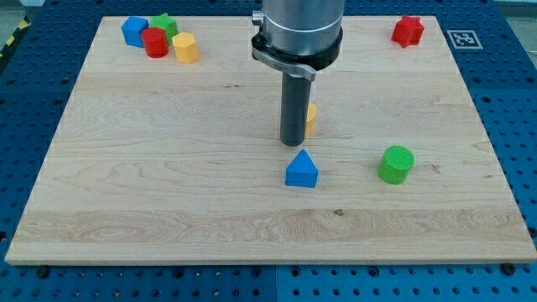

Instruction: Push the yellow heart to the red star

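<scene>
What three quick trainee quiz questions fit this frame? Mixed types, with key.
1. True or false: my tip is touching the red star.
2. Which block sits mostly hidden behind the rod? A) yellow block B) green cylinder C) blue triangle
3. How many blocks cluster at the view's top left?

Key: 1 false, the star is far off at the view's top right. 2 A. 3 four: blue, red, green, yellow.

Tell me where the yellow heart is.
Near the board's middle, the yellow heart peeks out at the view's right of my tip, above the blue triangle.
</scene>
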